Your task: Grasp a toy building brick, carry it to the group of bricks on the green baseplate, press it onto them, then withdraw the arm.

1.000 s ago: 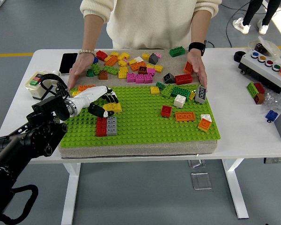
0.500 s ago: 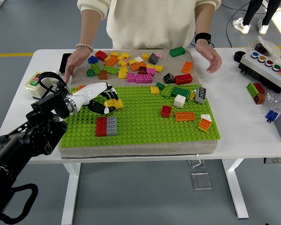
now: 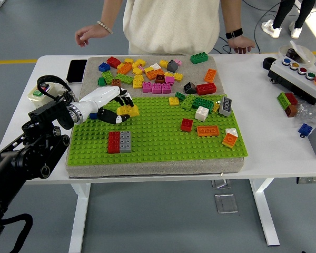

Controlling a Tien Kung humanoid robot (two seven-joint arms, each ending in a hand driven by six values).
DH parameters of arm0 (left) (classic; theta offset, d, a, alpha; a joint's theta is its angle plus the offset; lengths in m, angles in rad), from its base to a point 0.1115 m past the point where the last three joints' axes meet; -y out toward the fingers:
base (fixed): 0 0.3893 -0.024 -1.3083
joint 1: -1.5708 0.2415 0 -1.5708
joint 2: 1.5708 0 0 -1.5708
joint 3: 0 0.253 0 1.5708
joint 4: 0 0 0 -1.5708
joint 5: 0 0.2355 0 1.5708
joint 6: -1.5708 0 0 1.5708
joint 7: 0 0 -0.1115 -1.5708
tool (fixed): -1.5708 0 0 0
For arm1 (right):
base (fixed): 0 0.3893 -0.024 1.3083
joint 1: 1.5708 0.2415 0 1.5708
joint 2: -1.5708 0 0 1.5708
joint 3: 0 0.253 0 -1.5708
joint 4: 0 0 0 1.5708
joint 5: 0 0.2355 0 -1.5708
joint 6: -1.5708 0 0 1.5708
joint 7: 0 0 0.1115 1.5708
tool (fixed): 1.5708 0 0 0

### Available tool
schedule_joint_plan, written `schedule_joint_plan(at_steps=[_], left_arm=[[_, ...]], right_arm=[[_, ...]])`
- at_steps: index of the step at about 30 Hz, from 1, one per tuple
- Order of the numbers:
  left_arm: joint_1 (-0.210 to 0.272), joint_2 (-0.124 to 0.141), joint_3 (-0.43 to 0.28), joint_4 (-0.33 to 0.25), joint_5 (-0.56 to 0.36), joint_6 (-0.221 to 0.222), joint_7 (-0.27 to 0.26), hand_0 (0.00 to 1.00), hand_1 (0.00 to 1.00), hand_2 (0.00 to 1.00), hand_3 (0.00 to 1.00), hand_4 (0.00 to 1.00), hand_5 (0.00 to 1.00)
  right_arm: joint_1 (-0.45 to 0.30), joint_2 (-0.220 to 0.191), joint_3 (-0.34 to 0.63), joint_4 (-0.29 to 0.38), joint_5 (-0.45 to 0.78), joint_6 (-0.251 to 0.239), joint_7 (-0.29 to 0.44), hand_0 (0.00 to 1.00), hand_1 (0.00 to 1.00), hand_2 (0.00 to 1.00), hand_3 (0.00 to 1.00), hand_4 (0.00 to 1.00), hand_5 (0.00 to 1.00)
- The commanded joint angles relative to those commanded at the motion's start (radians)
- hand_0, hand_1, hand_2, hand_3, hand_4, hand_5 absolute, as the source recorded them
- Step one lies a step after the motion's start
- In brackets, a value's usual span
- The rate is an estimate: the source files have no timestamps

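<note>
The left robot hand (image 3: 111, 105) held a yellow brick (image 3: 128, 110) in its curled fingers, just above the green baseplate (image 3: 163, 139) on the table (image 3: 274, 142), near the red and grey bricks (image 3: 119, 142) stuck on it, while the person's hands (image 3: 87, 35) were lifted away.

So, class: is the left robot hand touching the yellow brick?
Touching. The head view shows the left robot hand with its fingers closed around the yellow brick, lifted above the green baseplate.
</note>
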Motion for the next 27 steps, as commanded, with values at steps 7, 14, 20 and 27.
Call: schedule_joint_plan(at_steps=[7, 14, 20, 27], left_arm=[[0.103, 0.04, -0.007, -0.165, 0.007, -0.016, 0.025, 0.609, 0.567, 0.541, 0.525, 0.646, 0.002], [0.176, 0.062, -0.025, -0.253, 0.019, -0.023, 0.037, 0.609, 0.568, 0.543, 0.527, 0.657, 0.002], [0.222, 0.075, -0.022, -0.291, 0.032, -0.024, 0.04, 0.607, 0.569, 0.543, 0.527, 0.663, 0.002], [0.257, 0.092, -0.016, -0.324, 0.037, -0.025, 0.042, 0.605, 0.567, 0.541, 0.527, 0.662, 0.002]], right_arm=[[-0.006, -0.006, 0.014, 0.0, -0.002, 0.007, 0.0, 0.728, 0.635, 0.684, 0.619, 0.948, 0.495], [-0.007, -0.009, 0.02, 0.0, -0.004, 0.011, -0.001, 0.729, 0.635, 0.684, 0.621, 0.947, 0.495], [-0.01, -0.009, 0.022, 0.0, -0.007, 0.01, -0.003, 0.729, 0.635, 0.684, 0.62, 0.947, 0.495], [-0.016, -0.005, 0.028, 0.0, -0.011, 0.013, -0.004, 0.728, 0.635, 0.684, 0.621, 0.947, 0.495]])
